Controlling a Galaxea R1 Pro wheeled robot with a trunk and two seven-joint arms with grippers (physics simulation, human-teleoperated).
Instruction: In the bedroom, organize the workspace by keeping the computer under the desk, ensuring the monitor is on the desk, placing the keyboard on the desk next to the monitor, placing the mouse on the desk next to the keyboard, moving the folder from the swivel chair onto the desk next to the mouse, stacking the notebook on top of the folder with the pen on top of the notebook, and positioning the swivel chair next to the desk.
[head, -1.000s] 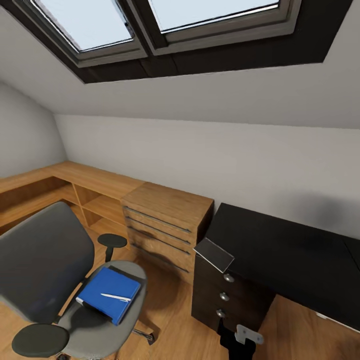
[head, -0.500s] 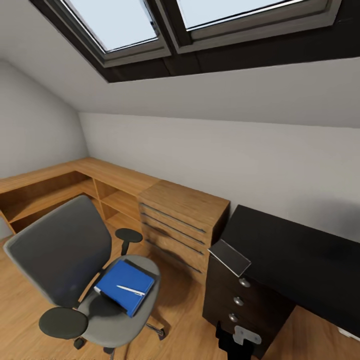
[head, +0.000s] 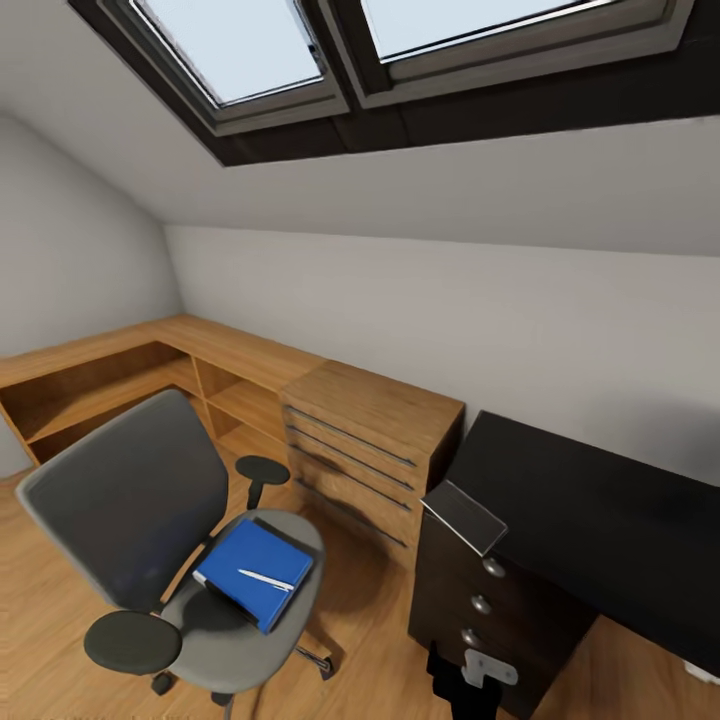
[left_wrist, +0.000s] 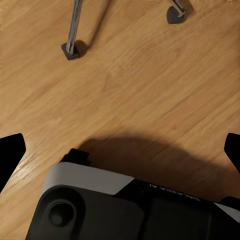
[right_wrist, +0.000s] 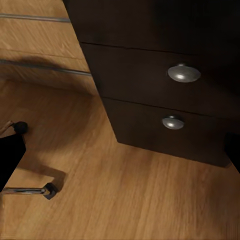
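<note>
Judged stiff, light, slippery: flat bright blue folder, lower left, slender white pen loose atop. Best pinched at overhanging edge. Both hands' spread: cannot tell.

We find almost no writing here. In the left wrist view, the robot's dark base panel carries one short line of pale lettering near its upper edge, seen upside down and too blurred for us to make out the letters. We can read no label, brand, number or sign on anything else in the head view or the right wrist view
</note>
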